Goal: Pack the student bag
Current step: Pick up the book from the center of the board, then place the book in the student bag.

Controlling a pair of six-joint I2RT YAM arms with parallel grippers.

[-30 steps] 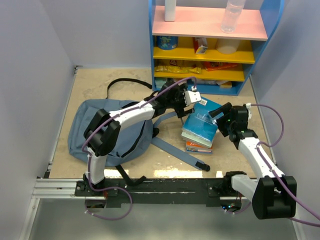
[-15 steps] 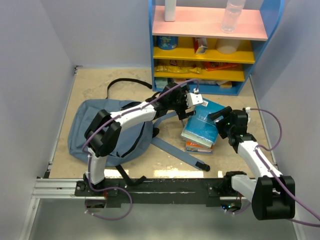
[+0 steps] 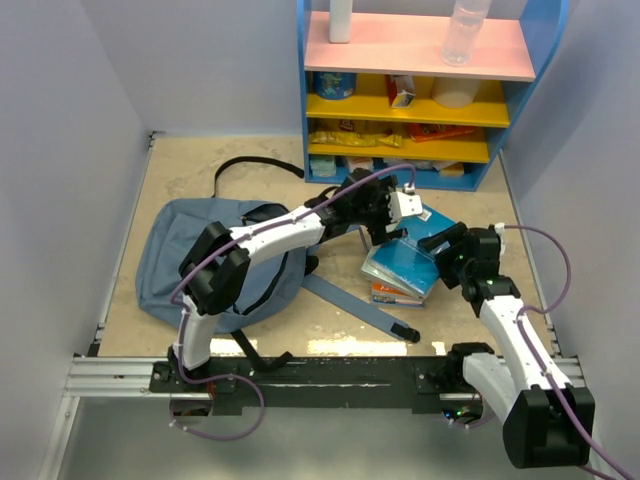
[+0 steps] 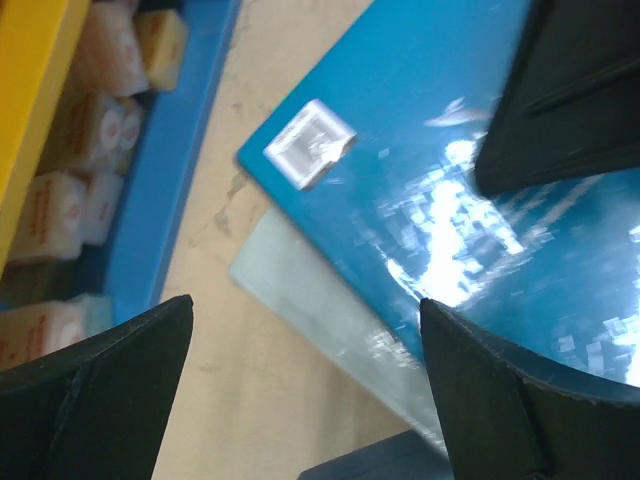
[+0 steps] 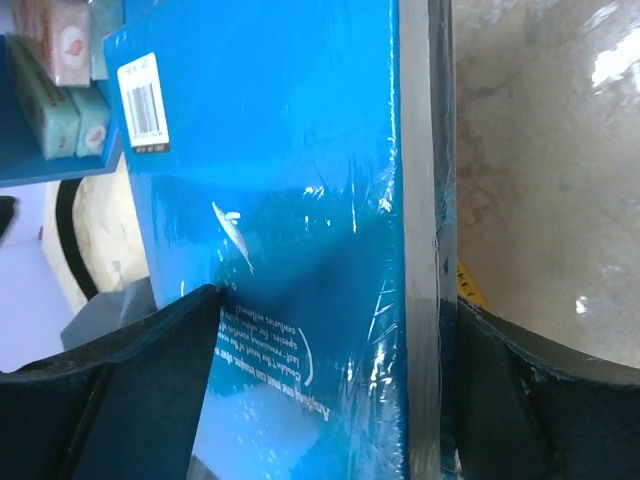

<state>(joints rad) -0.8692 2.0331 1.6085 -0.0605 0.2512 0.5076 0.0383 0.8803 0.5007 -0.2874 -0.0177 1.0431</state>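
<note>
The student bag lies flat on the floor at the left, its padded strap trailing toward the books. A glossy blue book tops a small stack right of it. My left gripper hovers open over that book's far corner. In the left wrist view the blue book lies under my left gripper, with bare floor between the fingers. My right gripper is at the book's right edge. In the right wrist view my right gripper has both fingers against the blue book.
A blue shelf unit with yellow and pink shelves stands at the back, holding packets, a clear bottle and a white one. An orange book lies lower in the stack. A black strap loops behind the bag. Walls close in on both sides.
My left gripper has swung right, out over the blue book. My right gripper has narrowed onto the book's edge and shifted slightly nearer.
</note>
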